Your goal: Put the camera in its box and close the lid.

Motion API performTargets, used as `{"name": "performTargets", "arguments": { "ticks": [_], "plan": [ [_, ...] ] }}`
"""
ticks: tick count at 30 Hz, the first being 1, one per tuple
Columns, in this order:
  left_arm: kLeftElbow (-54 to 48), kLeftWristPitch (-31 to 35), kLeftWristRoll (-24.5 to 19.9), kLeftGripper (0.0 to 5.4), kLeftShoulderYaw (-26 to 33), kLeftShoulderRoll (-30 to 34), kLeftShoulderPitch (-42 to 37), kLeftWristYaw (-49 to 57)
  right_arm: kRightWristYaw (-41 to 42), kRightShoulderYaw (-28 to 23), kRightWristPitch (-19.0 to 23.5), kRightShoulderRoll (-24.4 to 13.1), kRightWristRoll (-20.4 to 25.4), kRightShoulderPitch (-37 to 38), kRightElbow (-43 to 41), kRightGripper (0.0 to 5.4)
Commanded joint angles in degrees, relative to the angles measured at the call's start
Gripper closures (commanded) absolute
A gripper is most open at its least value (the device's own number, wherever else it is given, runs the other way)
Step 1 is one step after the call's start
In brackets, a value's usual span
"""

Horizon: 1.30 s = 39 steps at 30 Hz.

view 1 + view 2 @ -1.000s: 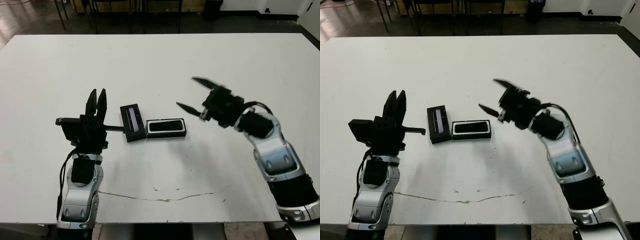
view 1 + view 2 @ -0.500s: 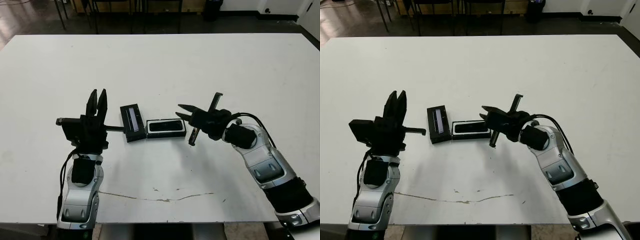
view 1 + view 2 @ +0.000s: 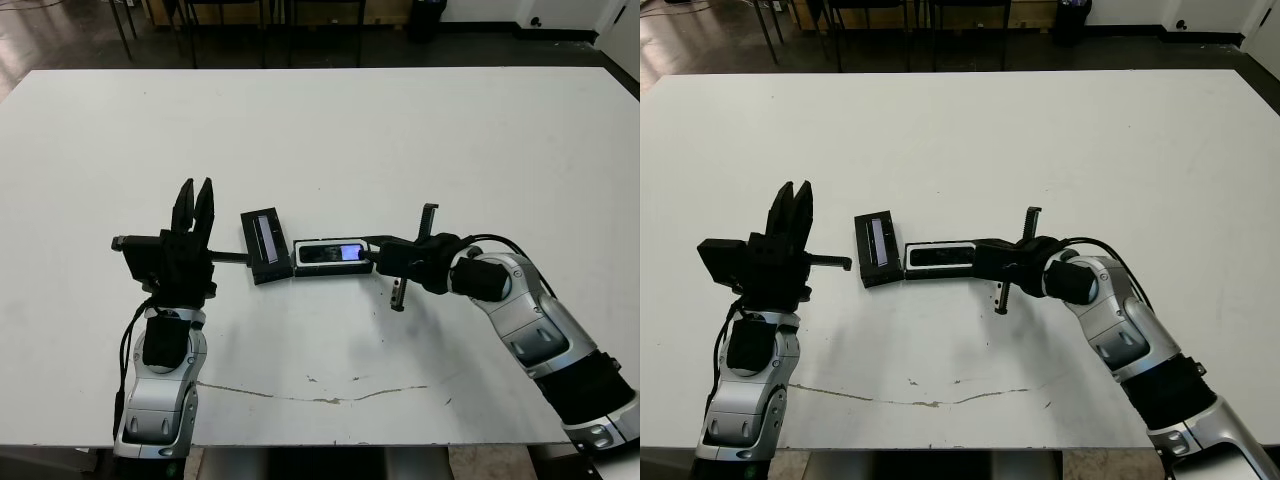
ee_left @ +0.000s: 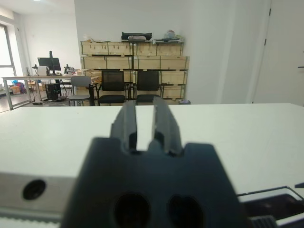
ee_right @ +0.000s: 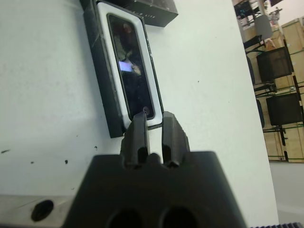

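The camera [image 5: 132, 71] lies flat inside the box [image 3: 332, 255], white lining showing all round it, its glossy patch catching light at the end toward the right gripper; the box sits mid-table, lengthwise across the view; touching its other end lies the lid [image 3: 265, 246], turned crosswise to the box, grey strip facing up.

And here's the right gripper [image 5: 153, 122], low over the table at the near end of the box; its two fingers nearly together with only a thin gap between them and nothing held; the tips sit right at the box's end wall, close to the camera's end; whether they actually touch cannot be told. It looks like a nudge or a seating press, making sure the camera is fully down in the tray.

To do this well: keep any push light and along the box's length, so the tray does not skate into the lid; confirm the camera sits level below the rim all round, since a raised end would stop the lid closing.

The left gripper [image 3: 195, 208] is held roughly level, well to the left of the lid, fingers pointing away across the table, close together, empty; a good candidate for the lid, judging by where it waits.

The white table [image 3: 320, 130] carries a faint dark scuff line near its front edge.
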Motion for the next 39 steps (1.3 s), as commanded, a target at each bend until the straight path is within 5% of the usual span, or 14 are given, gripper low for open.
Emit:
{"name": "performTargets", "arguments": {
  "ticks": [1, 9, 12, 18, 24, 31, 39],
  "plan": [
    [0.93, 0.68, 0.23, 5.40, 0.10, 0.53, 0.06, 0.04, -1.67, -2.40, -1.02, -0.34, 1.75, 1.33, 0.35, 5.39],
    [-0.56, 1.96, -0.66, 5.40, 1.96, 3.21, -3.01, -1.37, -21.15, -17.48, -1.03, 10.75, 11.92, 3.00, -1.38, 5.39],
    [-2.05, 4.56, -0.59, 5.40, 3.04, 7.16, -6.85, -4.16, -22.63, -20.38, 0.45, 11.77, 15.16, 1.64, -2.24, 5.39],
    [-2.33, 23.28, -1.98, 5.40, 1.64, 27.22, -22.49, -24.67, -21.36, -21.94, 3.35, 11.02, 19.27, 2.22, -5.70, 5.39],
    [12.50, 29.05, 3.31, 5.40, -15.16, 41.67, -45.52, -55.36, -19.50, -21.75, 5.68, 9.20, 20.29, 3.11, -8.49, 5.39],
    [30.52, 28.07, 13.49, 5.40, -31.25, 35.30, -60.12, -69.20, -19.33, -21.40, 7.26, 8.59, 20.18, 3.99, -10.19, 5.39],
    [46.05, 21.56, 18.19, 5.40, -36.56, 26.94, -63.47, -72.19, -19.04, -20.72, 6.80, 8.32, 20.18, 5.61, -10.13, 5.39]
  ]
}}
